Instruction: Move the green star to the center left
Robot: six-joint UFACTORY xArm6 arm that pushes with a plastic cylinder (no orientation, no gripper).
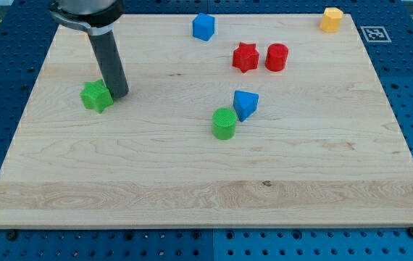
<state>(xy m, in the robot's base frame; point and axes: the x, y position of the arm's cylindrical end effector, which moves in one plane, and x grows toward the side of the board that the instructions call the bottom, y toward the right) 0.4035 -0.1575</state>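
Observation:
The green star (96,96) lies on the wooden board (206,181) at the view's left, a little above mid-height. My tip (118,93) stands right against the star's right side, touching or nearly touching it. The dark rod rises from there to the view's top left.
A green cylinder (224,123) and a blue triangular block (245,104) sit near the middle. A red star (245,57) and a red cylinder (277,57) lie above them. A blue cube (203,27) is at the top centre, a yellow block (331,19) at the top right.

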